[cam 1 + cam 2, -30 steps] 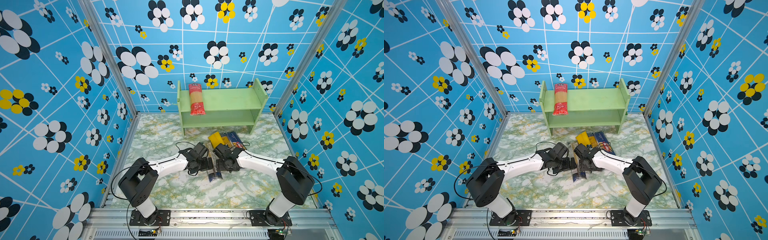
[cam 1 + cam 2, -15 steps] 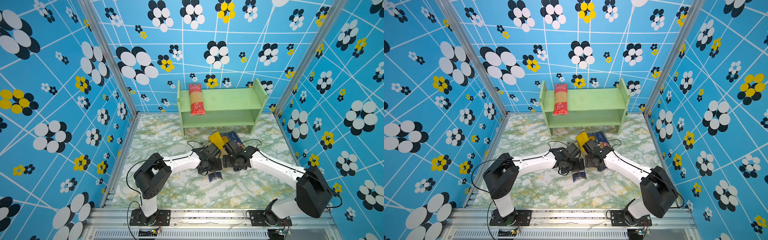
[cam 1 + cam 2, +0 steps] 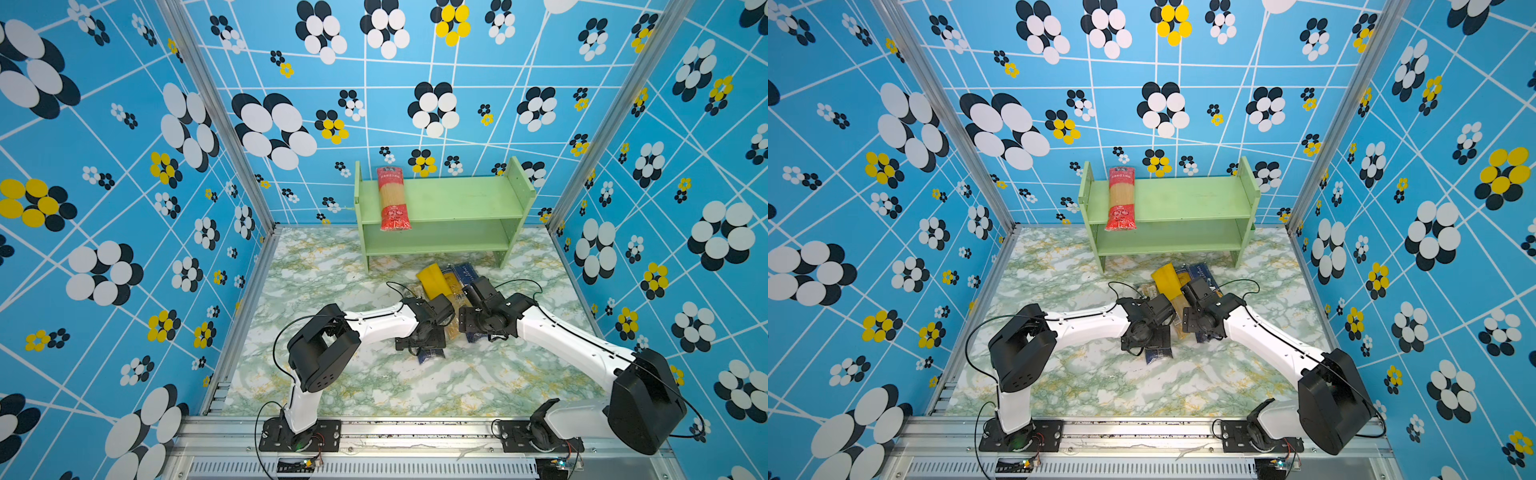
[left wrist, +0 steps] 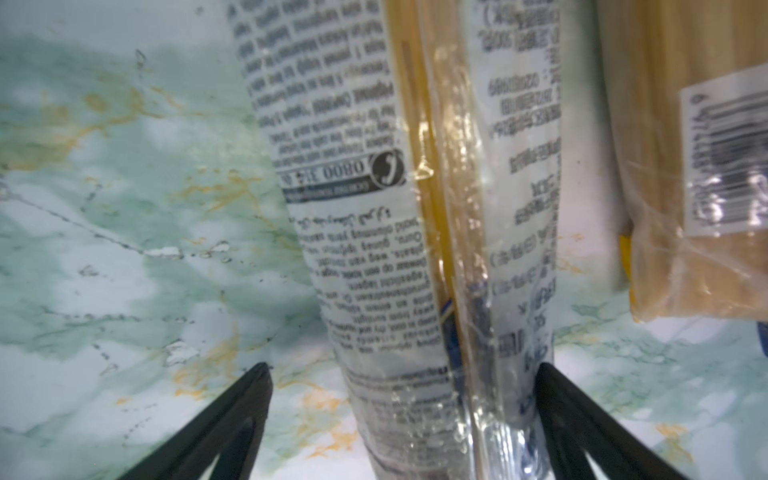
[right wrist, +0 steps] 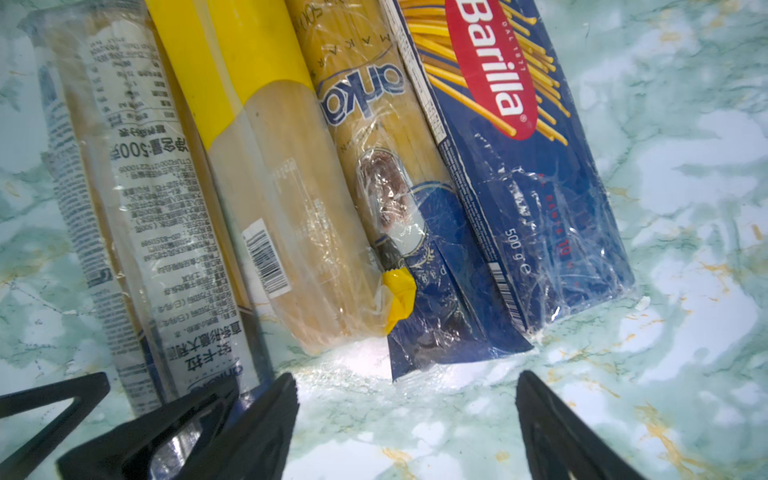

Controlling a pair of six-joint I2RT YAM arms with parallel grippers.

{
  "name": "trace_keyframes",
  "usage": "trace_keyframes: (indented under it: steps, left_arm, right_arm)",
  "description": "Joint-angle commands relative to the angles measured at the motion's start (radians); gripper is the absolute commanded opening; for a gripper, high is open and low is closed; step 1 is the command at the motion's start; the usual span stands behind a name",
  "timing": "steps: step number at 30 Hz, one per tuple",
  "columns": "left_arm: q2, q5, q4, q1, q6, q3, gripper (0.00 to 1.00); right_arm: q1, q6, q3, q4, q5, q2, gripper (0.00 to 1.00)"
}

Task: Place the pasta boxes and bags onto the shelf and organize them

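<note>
The light green shelf stands at the back with a red-ended bag across its top tier, overhanging the front edge. Four packs lie side by side on the marble floor: clear white/blue-label bag, yellow-topped bag, blue-ended bag, Barilla box. My left gripper is open, its fingers either side of the clear bag's near end. My right gripper is open over bare floor just short of the blue-ended bag's end.
Patterned blue walls close in the left, right and back. The marble floor runs to the metal rail at the front. The two wrists sit close together over the pile, cables looping above them. The shelf's lower tier holds nothing.
Both arms have shifted a little to the right, the right gripper rising over the pile's near ends. Both grippers stay open. The packs have not shifted.
</note>
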Motion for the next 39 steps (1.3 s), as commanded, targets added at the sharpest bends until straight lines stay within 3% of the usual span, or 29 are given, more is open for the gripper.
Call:
trace_keyframes:
  steps: [1,8,14,25,39]
  left_arm:
    - [0.034,-0.071,-0.097,-0.008,0.022,0.049,0.99]
    - [0.095,-0.135,-0.19,-0.03,0.041,0.12,0.99]
    - [0.076,-0.008,-0.06,-0.01,0.017,0.057,0.99]
    - [0.142,0.042,-0.044,-0.023,-0.001,0.092,0.99]
    - [0.122,-0.125,-0.156,0.011,0.034,0.013,0.99]
  right_arm:
    - [-0.008,-0.012,-0.022,-0.02,0.008,-0.019,0.85]
    - [-0.013,-0.013,-0.035,-0.013,0.009,-0.025,0.85]
    - [-0.017,-0.015,-0.039,-0.015,0.01,-0.028,0.85]
    - [-0.03,-0.024,-0.051,-0.033,0.024,-0.058,0.86]
    - [-0.033,-0.021,-0.058,-0.015,0.007,-0.052,0.86]
